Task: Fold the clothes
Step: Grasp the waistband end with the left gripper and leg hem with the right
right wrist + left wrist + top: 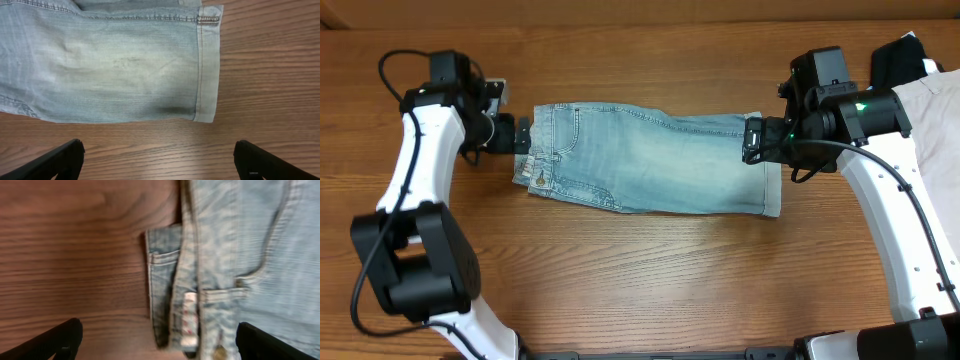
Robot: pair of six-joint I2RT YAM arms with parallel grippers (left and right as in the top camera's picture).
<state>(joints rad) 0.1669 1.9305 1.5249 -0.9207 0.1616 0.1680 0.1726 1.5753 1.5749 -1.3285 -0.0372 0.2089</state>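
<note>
On the brown wooden table (640,290), the faded light-blue denim jeans (650,165) are lying halved lengthwise, with the left gripper (523,135) at the waistband and the right gripper (752,140) at the hem hovering wide-spread and empty, so the crosswise fold is seemingly pending, requiring a fresh grasp.

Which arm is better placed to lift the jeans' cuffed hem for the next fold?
Right, probably: the right tool, open, sits at the cuffed hem of the jeans; the left tool is at the waistband.

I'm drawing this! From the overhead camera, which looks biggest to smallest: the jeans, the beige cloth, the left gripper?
1. jeans
2. beige cloth, judging only the part in view
3. left gripper
</note>
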